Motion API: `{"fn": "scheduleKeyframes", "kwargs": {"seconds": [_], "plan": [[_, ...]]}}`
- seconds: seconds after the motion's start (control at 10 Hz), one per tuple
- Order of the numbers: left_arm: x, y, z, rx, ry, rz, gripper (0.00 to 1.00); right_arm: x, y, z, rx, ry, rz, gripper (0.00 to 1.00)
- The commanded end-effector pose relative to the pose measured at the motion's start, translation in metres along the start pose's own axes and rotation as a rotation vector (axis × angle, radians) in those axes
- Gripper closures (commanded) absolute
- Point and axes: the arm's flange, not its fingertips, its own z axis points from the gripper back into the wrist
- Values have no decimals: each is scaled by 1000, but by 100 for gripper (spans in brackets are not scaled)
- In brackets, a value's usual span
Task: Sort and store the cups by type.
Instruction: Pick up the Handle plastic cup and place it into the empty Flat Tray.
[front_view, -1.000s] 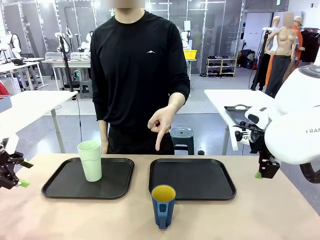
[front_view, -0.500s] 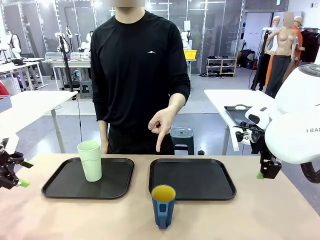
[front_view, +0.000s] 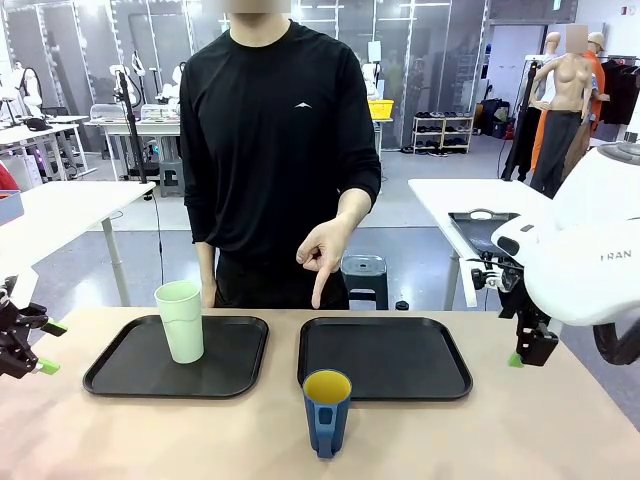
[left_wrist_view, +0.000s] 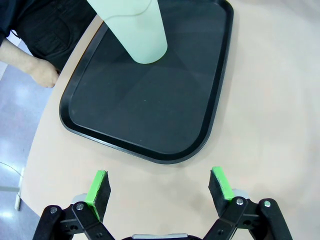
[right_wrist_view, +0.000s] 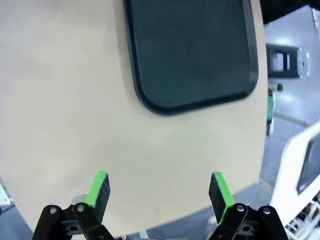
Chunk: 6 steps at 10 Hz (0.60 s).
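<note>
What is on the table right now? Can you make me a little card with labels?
tumbler: mint-green tumbler, upright on the left tray
mug: dark blue mug, yellow inside, upright on the table, just in front of the right tray
person: person's hand, finger pointing down toward the right tray
left gripper: open, holding nothing, near the left tray
right gripper: open, holding nothing, near the right tray

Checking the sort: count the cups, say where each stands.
2. The mint-green tumbler stands on the left tray; the blue mug stands on the table, nearer the robot than the right tray.
</note>
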Motion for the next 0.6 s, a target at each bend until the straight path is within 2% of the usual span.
{"fn": "scheduleKeyframes", "kwargs": {"seconds": [0.0, 0.1, 0.3, 0.5], "plan": [[1, 1, 1, 4, -24, -3, 0, -12, 25, -20, 59, -221, 31, 0], [1, 1, 1, 4, -24, -3, 0, -11, 29, -31, 85, -297, 29, 0], [1, 1, 1, 4, -24, -3, 0, -6, 32, -57, 128, -323, 60, 0], [1, 1, 1, 4, -24, -3, 0, 0, 31, -80, 139, -486, 39, 0]]}}
